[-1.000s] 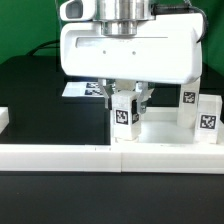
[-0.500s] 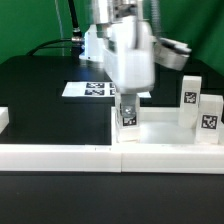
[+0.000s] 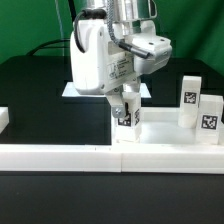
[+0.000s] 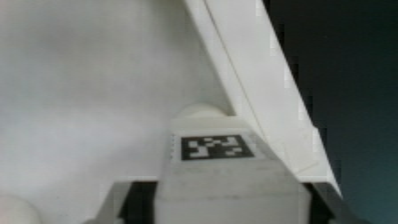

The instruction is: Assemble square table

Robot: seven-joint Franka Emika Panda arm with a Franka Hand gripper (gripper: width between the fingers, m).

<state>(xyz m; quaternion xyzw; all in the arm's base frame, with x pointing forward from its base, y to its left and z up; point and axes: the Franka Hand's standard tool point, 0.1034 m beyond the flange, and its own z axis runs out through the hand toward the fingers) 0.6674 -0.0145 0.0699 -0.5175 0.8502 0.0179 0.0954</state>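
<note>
— Where is the square table top (image 3: 165, 135)?

— On the black table (image 3: 30, 90), against the white border rail (image 3: 60, 155). Two tagged leg blocks (image 3: 197, 110) stand upright on it, at the exterior view's right.

— And your fingers (image 3: 125, 107)?

— They pinch a third leg block (image 3: 126, 115), upright near the top's corner by the rail. The wrist view shows its tag (image 4: 217, 147) between my fingers (image 4: 125, 200).
</note>
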